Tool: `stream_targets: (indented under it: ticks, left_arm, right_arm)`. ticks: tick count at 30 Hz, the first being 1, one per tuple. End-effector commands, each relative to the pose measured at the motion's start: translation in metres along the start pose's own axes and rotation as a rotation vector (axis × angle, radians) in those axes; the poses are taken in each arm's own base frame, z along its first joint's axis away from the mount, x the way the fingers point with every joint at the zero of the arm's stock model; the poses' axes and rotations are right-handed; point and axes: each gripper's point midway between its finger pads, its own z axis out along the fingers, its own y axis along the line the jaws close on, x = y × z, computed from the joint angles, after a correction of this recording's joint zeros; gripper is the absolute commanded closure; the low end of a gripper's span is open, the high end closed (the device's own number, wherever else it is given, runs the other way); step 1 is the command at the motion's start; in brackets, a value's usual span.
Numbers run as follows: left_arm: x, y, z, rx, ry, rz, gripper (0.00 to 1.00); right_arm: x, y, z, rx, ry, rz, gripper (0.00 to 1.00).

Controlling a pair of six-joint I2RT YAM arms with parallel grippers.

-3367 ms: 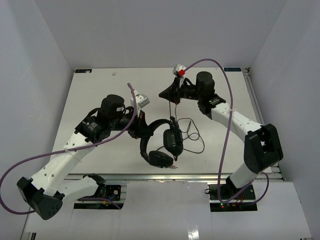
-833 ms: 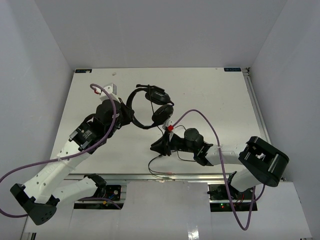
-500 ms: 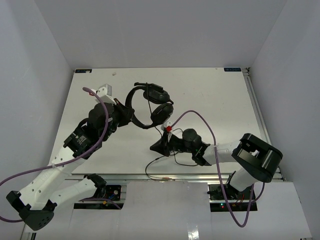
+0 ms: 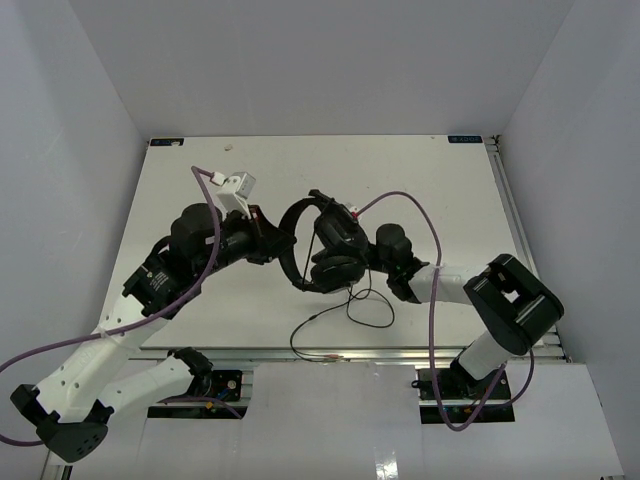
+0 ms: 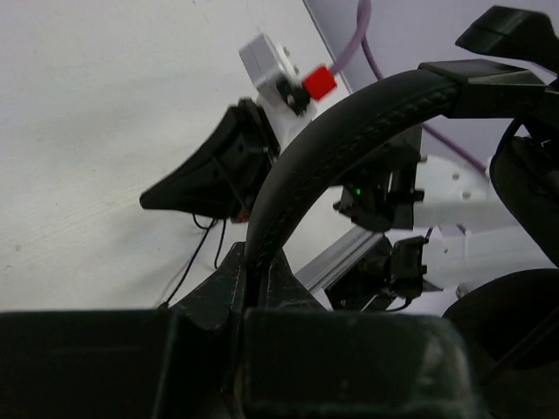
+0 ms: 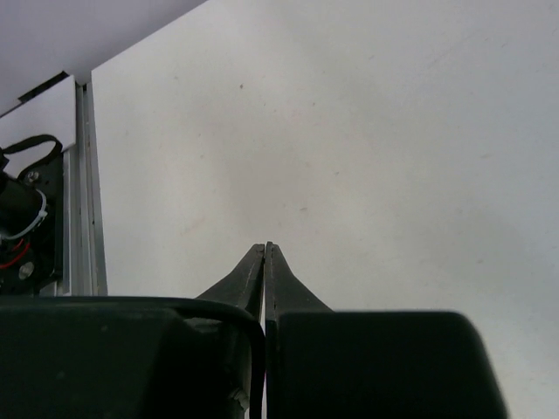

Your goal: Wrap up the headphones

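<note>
At the headband, headphones are clamped by left gripper; right gripper is pinched closed, cable hold indeterminate. Slack trails lower centre, nearer right gripper.

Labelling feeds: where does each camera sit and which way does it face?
Top external: above and behind the bases, looking down on the table; both arms show.
Left wrist: on the left arm, facing along the left gripper clamped on the headphones.
Right wrist: on the right arm, facing the table past the shut right gripper.
Shared: left wrist and top both show the headphones and the right gripper.
</note>
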Motion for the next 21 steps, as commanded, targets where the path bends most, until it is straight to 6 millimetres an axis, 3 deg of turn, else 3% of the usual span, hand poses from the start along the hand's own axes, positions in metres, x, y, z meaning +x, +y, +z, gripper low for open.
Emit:
stream_targets:
  ticks: [1,3,5,9,12,21]
  left_arm:
    - [0.019,-0.035,-0.022,0.21,0.128,0.13,1.0]
    - [0.033,-0.027,-0.021,0.206,0.178,0.173,1.0]
    - [0.043,-0.014,-0.02,0.16,0.214,0.191,1.0]
    - [0.04,0.044,-0.012,-0.146,0.217,0.238,1.0]
    - [0.03,0.083,-0.011,-0.366,0.207,0.28,1.0]
    - [0.017,0.139,0.004,-0.673,0.253,0.399,1.0]
  right_arm:
    - [-0.043,-0.021,-0.008,0.019,-0.01,-0.006,0.92]
    - [-0.061,-0.035,-0.013,0.058,0.001,0.001,0.92]
    - [-0.065,-0.045,-0.019,0.09,0.046,0.012,0.92]
    - [-0.109,-0.061,-0.034,0.162,0.043,-0.021,0.92]
    - [-0.131,-0.063,-0.045,0.202,0.05,-0.03,0.92]
    - [-0.154,-0.054,-0.064,0.253,0.118,-0.078,0.92]
